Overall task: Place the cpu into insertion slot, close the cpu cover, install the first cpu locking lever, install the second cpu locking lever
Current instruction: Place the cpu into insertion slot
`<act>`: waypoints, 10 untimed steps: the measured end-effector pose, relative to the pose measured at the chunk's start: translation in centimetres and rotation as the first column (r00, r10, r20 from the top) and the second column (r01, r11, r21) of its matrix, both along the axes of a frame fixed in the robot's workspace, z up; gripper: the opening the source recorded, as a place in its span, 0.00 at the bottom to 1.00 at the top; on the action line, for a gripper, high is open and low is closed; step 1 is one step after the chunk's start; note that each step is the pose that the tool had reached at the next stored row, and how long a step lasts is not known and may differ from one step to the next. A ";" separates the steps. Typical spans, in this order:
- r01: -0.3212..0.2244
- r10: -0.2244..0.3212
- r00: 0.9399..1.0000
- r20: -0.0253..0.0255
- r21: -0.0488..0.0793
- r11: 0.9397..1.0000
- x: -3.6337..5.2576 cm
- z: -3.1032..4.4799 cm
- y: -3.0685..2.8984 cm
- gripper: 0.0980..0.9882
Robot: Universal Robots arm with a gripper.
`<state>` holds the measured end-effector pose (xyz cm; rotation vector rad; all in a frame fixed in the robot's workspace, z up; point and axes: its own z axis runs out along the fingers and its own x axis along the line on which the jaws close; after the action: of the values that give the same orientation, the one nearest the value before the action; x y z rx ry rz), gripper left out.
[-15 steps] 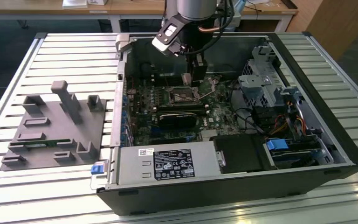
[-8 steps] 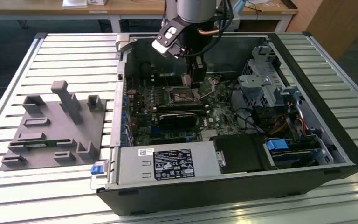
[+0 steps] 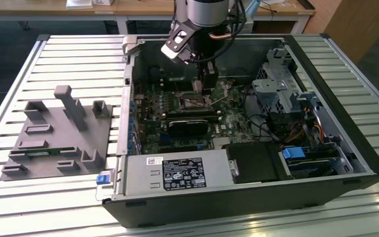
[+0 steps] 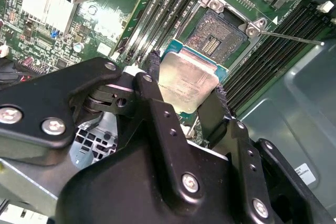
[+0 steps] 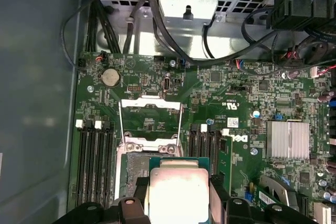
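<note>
The end effector [image 4: 187,78] holds the cpu [image 4: 184,85] by two edges. It has one black finger [image 4: 212,114] on each side, set narrow around the chip. The silvery top of the cpu faces the wrist cameras. In the first wrist view the picture's bottom edge cuts off the near part of the chip.

The insertion slot [image 4: 218,32] lies open on the green board [image 5: 142,69], just beside the cpu. In the first wrist view the chip hides part of the slot, so it is hard to tell if the two touch. The cpu cover [image 5: 151,104] stands flipped back, off the slot, and a thin metal lever [image 4: 291,38] sticks out to one side.

In the exterior view the arm reaches down into an open computer case [image 3: 242,202], over the far half of the board. The chip is too small to make out there. The case sits on a slatted surface [image 3: 77,54], toward its edge on the exterior view's right. A grey holder [image 3: 57,133] lies near the other edge.
</note>
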<state>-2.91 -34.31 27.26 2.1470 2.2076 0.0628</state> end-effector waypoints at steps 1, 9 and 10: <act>0.000 0.000 1.000 0.000 0.000 1.000 0.00 -0.06 0.00 0.49; 0.000 0.000 1.000 0.000 -0.002 1.000 0.00 -0.63 0.01 0.49; 0.000 0.000 1.000 -0.001 -0.002 1.000 0.00 -0.72 0.01 0.49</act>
<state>-2.91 -34.30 26.54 2.1469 2.2066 0.0597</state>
